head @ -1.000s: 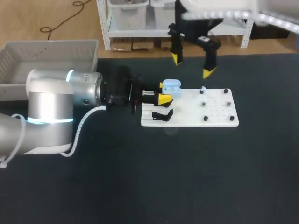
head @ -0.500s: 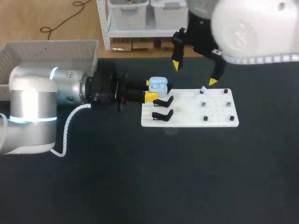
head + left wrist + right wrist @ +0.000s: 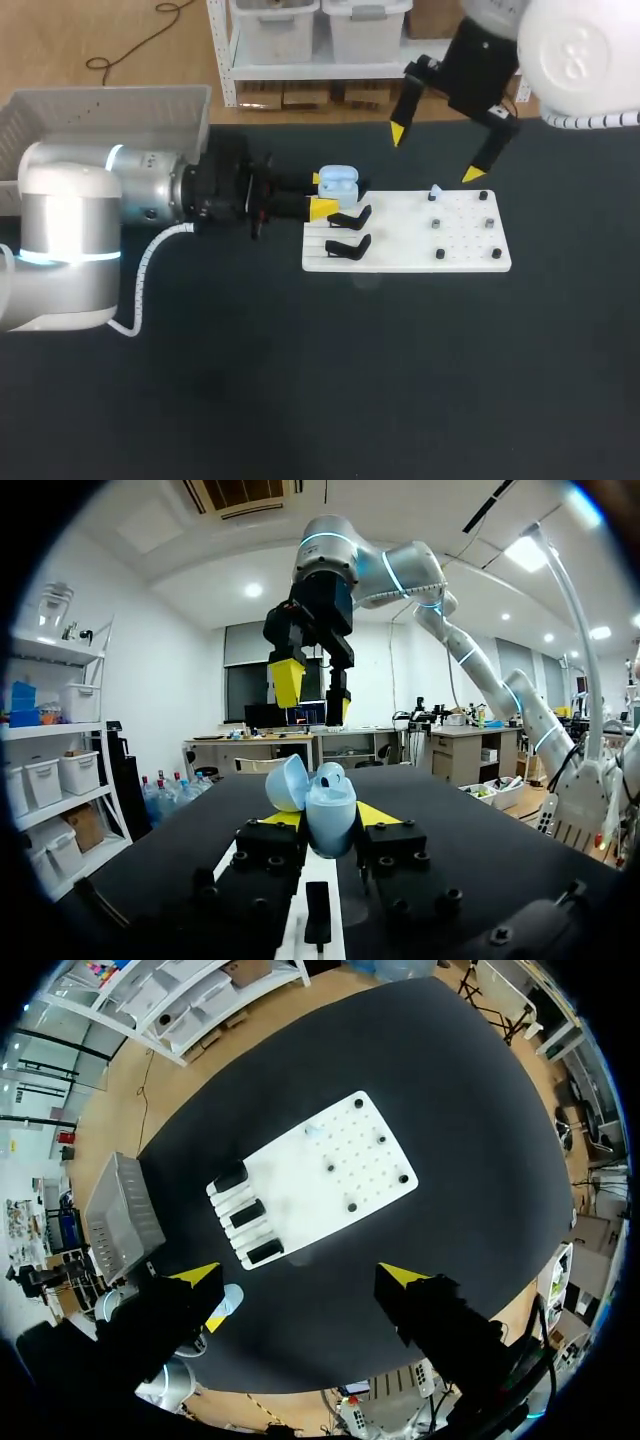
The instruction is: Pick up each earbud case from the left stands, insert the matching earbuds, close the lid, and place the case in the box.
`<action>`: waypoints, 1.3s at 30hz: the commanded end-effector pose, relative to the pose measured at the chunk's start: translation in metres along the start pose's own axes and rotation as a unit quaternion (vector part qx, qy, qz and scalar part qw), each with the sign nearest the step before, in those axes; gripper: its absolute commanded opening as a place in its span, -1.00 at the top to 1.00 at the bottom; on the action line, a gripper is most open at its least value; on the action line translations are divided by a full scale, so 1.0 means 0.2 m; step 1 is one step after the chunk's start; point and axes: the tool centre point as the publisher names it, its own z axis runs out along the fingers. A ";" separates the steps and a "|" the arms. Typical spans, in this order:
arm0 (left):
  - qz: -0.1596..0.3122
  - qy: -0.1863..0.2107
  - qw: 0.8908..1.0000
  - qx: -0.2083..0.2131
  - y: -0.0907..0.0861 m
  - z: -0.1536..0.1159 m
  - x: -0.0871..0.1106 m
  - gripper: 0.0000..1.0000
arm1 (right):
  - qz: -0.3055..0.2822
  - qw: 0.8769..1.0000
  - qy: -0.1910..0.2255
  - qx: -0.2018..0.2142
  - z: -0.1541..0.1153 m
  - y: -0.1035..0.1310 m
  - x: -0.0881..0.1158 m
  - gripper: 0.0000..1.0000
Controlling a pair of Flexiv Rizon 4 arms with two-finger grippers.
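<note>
One earbud case (image 3: 338,181) (image 3: 322,800), pale blue, lid hinged open and leaning to one side. It is held upright between the yellow tips of the left gripper (image 3: 322,193) (image 3: 328,817), which is clenched on its lower body from both sides. Location: above the worktop (image 3: 300,380), just beside the left end of the white board (image 3: 420,240), near two black stands (image 3: 348,245), well apart from the grey box (image 3: 60,130).

One right gripper (image 3: 434,154) (image 3: 302,1278), released, fingers spread wide, nothing between them. It hangs above the board's far edge, to the right of the case.

One small pale-blue item (image 3: 434,190) on the board's far edge, probably an earbud; too small to confirm.

Step in hand, as judged: fetching an earbud for the open case.

Handling notes:
- Hold the case level and firm, with the cavity facing up.
- Bring the right gripper straight down over the earbud and pinch lightly.
- Approach the case from the side away from the lid.
- Seat the earbud before letting go.
</note>
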 end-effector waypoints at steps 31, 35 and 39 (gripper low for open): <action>0.000 0.000 1.000 -0.002 0.00 0.00 0.00 1.00 | -0.169 0.976 -0.094 0.101 0.02 0.03 -0.18 -1.00; 0.000 0.000 1.000 -0.002 0.00 0.00 0.00 1.00 | -0.190 0.972 -0.094 0.100 0.03 0.01 -0.22 -1.00; 0.000 0.000 1.000 -0.002 0.00 0.00 0.00 1.00 | -0.202 0.971 -0.089 0.090 0.05 -0.03 -0.27 -1.00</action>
